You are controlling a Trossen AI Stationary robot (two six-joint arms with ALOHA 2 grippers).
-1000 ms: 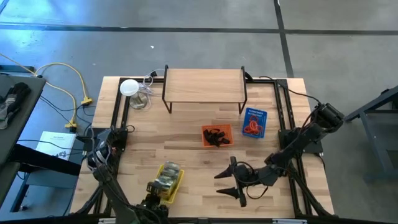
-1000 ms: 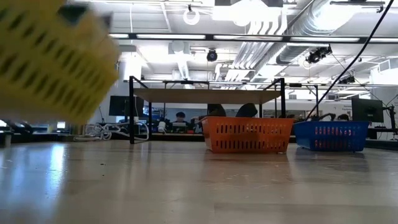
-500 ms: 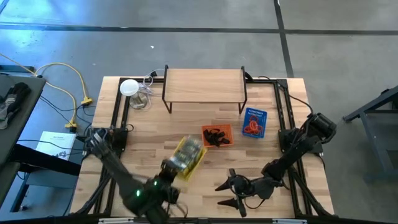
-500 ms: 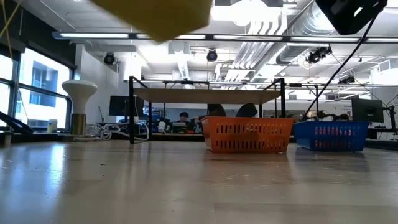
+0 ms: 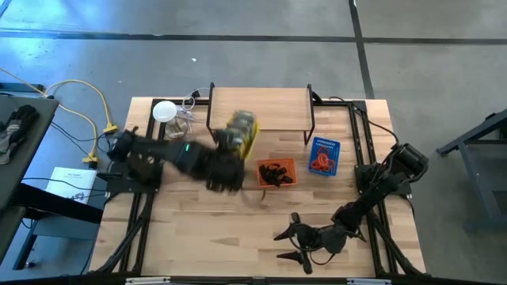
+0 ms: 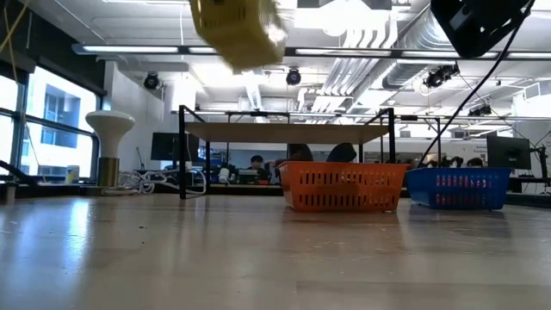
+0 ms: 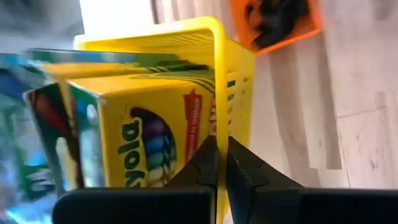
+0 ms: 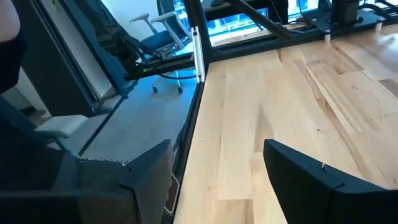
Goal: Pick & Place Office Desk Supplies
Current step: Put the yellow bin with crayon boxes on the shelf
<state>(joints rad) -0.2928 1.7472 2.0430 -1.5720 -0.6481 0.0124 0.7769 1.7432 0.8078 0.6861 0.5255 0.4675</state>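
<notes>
While the left gripper [image 7: 216, 163] pinches only the yellow basket's [image 5: 242, 131] wall, packs [image 7: 140, 134] could spill; right jaws gape, idle.

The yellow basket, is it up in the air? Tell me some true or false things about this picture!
1. The left end effector is shut on the wall of the yellow basket, holding it above the table. True.
2. The yellow basket is empty. False: crayon packs stand inside it.
3. The orange basket holds red bands. False: it holds black clips; the red bands are in the blue basket.
4. The right end effector is open and holds nothing. True.
5. The wooden shelf stands at the table's far side. True.
</notes>
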